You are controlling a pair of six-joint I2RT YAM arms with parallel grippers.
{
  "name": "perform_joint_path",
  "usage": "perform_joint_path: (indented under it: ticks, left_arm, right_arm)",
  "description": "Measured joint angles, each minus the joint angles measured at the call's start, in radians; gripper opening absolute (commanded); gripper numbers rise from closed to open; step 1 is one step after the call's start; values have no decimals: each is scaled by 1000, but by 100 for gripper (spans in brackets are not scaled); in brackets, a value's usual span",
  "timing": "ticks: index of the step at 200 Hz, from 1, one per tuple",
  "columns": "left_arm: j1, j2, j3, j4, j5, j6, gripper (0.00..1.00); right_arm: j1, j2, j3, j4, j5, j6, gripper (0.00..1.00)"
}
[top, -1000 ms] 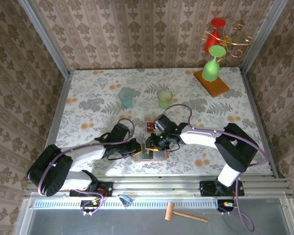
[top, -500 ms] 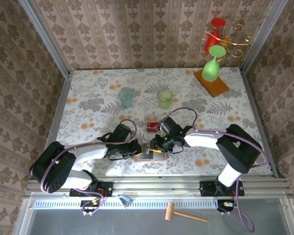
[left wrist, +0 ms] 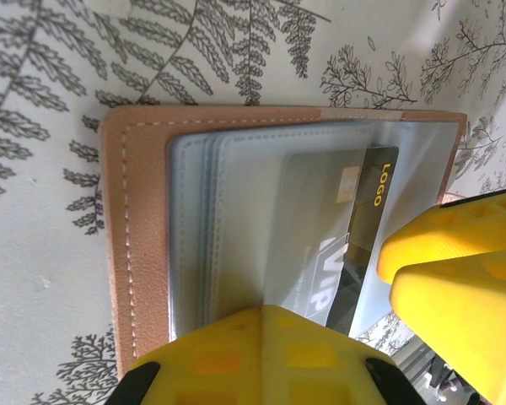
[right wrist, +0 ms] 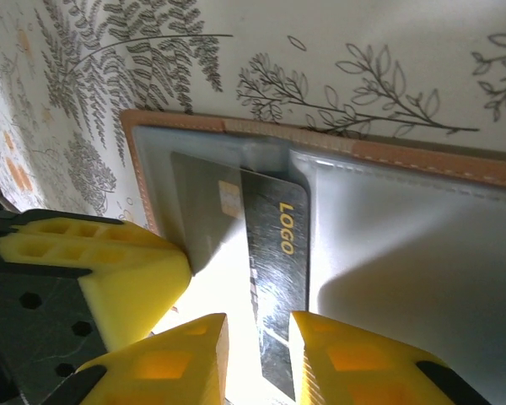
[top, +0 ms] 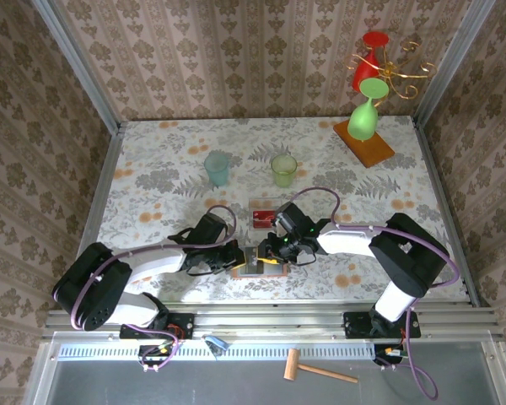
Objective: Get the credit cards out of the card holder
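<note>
Floral-printed tabletop [top: 152, 194], walled in patterned paper: both arms reach low and forward from their bases, meeting over the tan stitched-leather bifold card holder [left wrist: 139, 245], which lies open and flat. The left gripper [left wrist: 261, 346], its yellow jaws pressed together, rests on the holder's left side. The right gripper [right wrist: 257, 354] comes in from the holder's right, its jaws almost closed to either side of a glossy black plastic credit card [right wrist: 277, 253] lettered LOGO in gold; whether they clamp it cannot be told. Half the card sits under a frosted grey-blue sleeve [left wrist: 236, 219]. Just behind the holder stands a small clear plastic tray [top: 262, 203] with red inside. Since a second ago the right wrist has shifted slightly rightward, uncovering that tray.
</note>
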Motion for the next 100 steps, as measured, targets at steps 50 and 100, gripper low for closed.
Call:
perform_joint_path:
  ticks: [50,100]
  left_arm:
    - [0,2,1,0,0,1,5]
    - [0,4,2,0,0,1,5]
  right_arm:
    - [-2,0,-3,0,0,0,25]
    - [-7,0,-4,0,0,0,25]
